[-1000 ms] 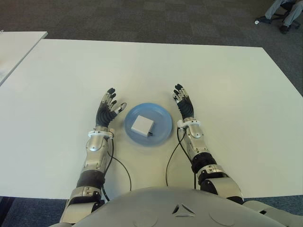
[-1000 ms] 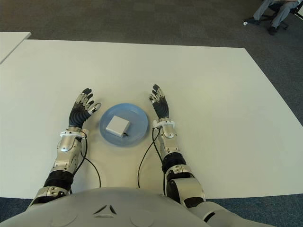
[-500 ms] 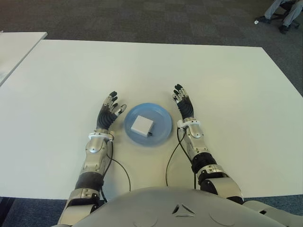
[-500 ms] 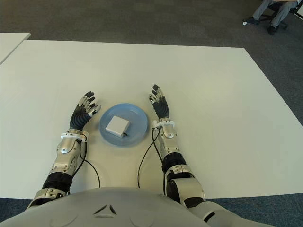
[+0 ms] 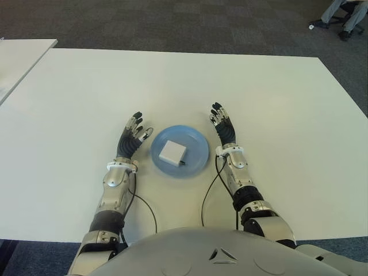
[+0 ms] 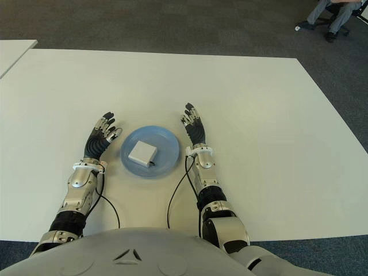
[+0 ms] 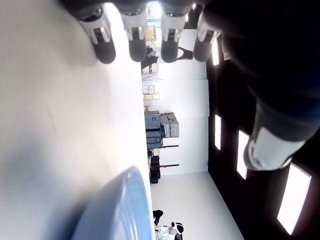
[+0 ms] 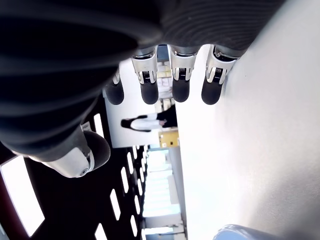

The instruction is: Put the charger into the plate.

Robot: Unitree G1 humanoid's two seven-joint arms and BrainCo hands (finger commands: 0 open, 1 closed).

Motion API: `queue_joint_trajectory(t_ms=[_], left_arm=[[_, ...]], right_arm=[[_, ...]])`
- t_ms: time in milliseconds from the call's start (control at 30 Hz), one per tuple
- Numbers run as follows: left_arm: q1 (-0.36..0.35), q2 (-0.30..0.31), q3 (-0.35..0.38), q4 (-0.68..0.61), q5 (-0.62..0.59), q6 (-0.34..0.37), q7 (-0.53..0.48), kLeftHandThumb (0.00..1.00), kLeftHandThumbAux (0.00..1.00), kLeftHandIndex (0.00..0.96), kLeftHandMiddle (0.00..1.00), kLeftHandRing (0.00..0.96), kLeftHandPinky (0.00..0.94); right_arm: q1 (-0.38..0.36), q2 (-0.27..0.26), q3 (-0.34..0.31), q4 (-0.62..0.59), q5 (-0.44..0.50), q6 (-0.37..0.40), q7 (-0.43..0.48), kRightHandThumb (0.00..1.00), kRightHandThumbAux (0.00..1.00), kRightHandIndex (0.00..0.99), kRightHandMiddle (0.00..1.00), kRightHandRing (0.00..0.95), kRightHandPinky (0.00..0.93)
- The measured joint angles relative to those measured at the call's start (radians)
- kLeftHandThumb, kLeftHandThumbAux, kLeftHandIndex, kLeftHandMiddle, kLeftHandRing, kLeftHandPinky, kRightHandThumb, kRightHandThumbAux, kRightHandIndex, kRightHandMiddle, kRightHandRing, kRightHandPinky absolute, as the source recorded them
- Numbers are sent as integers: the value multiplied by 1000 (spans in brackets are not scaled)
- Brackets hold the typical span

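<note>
Charger (image 5: 172,152) lies in plate (image 5: 195,163); left hand (image 5: 130,138), right hand (image 5: 224,127) flank it, fingers spread, empty.

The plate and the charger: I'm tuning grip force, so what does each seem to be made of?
The plate looks like smooth light-blue plastic, or possibly glazed ceramic: even colour, soft sheen on its rim. The charger lying in it looks like matte white moulded plastic, a rounded block with a small dark part at one edge.
</note>
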Motion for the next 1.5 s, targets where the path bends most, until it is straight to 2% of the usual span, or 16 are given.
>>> queue_joint_trajectory(t_ms=[300,567,967,1500], left_arm=[[-5,0,6,23,-17,-18,0,0,637,0,0,0,0],[-47,2,24,96,-24,-62,-3,0,617,0,0,0,0],[-89,2,41,171,-27,-116,-3,0,618,0,1,0,0],[-117,-1,64,224,-25,-168,-3,0,598,0,3,0,0]], right_arm=[[21,-2,-2,-21,0,0,8,0,590,14,56,46,59],[25,-2,-11,-19,0,-11,12,0,581,9,37,27,22],[28,-4,-20,-17,-14,-35,-64,0,550,0,4,0,0],[31,-8,-24,-21,-13,-38,-43,0,535,4,30,3,0]])
